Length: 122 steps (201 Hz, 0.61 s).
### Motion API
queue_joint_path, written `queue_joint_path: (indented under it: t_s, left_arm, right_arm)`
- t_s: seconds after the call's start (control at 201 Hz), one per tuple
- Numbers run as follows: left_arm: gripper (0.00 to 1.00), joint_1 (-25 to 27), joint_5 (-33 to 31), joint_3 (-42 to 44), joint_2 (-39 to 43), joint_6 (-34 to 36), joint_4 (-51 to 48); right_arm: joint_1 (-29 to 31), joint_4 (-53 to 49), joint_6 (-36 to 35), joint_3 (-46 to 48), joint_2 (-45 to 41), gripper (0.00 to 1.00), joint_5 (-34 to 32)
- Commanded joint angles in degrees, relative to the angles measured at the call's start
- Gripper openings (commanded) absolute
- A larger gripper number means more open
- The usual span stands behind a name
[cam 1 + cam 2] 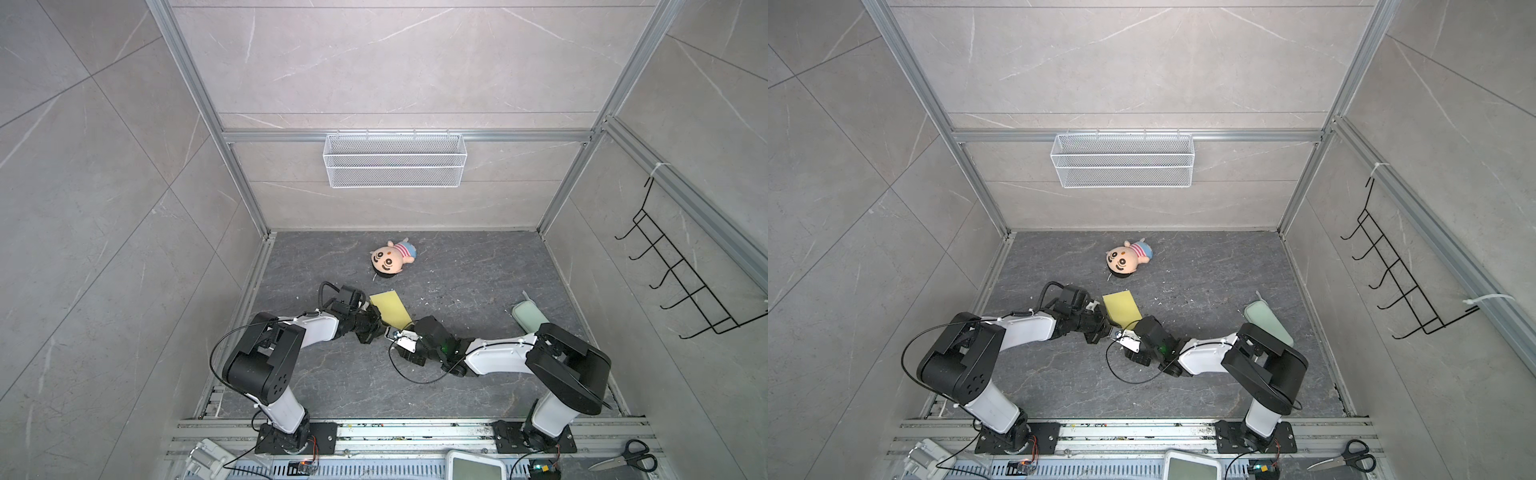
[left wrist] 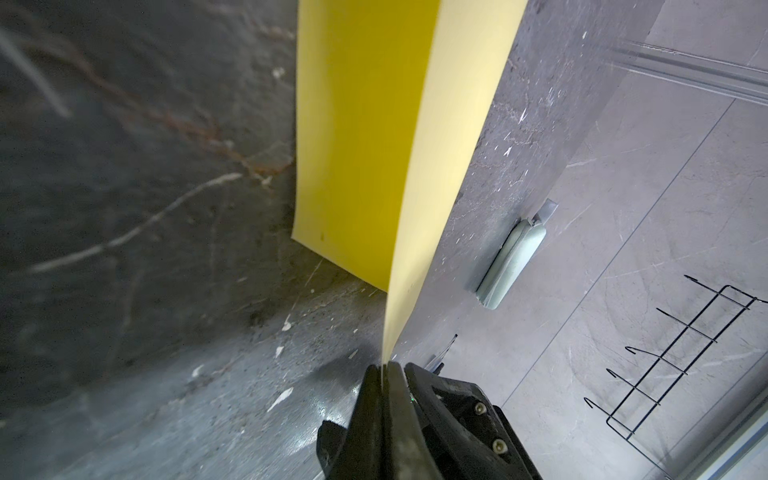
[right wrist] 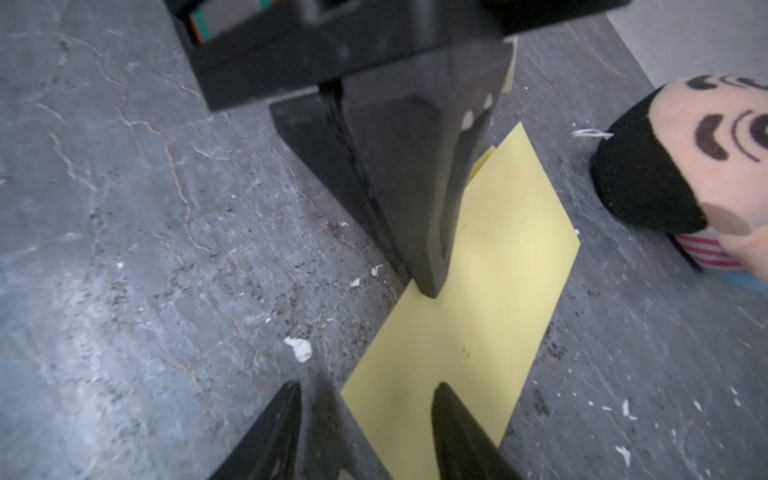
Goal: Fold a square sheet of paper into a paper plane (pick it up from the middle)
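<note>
Between my two grippers, square sheet of paper: lies on the dark table, doubled over into a rectangle; two layers show at one corner in the right wrist view.
Sheet relative to left gripper: one edge of the upper layer runs straight into my left jaws, and that layer rises off the lower one, which stays flat on the table.
Left gripper, state: clamped fully onto the sheet's edge, paper pinched between the two fingers.
Sheet relative to right gripper: the near short edge lies under my right fingertips; one fingertip is over the paper, the other over bare table beside it.
Right gripper, state: jaws partly apart, holding nothing; I cannot tell whether either fingertip touches the paper.
Clearance between tools: my left gripper stands close in front of my right one, tip down on the sheet.
Plush doll: beyond the sheet, near but apart.
Pale green pad: well off to the right, partly under my right arm.
Wire basket: on the back wall.
</note>
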State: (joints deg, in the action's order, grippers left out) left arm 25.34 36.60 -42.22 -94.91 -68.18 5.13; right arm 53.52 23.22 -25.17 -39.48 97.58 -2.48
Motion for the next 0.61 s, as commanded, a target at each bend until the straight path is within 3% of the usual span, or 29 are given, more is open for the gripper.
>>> queue_joint_path:
  t_s: [0.0,0.373,0.602]
  left_arm:
    - [0.02,-0.45,1.9,-1.54,0.17,-0.72,-0.47]
    - [0.05,-0.82,1.82,-1.62,0.15,-0.28,-1.37]
    - [0.19,-3.1,-0.05,-0.37,3.39,3.13,-6.36]
  right_arm:
    - [0.47,3.07,-1.39,-1.65,0.82,0.47,-3.64]
    - [0.76,3.45,-1.41,-0.88,-0.37,0.22,-0.03]
    - [0.76,2.1,-0.12,-0.93,-1.56,0.03,1.8]
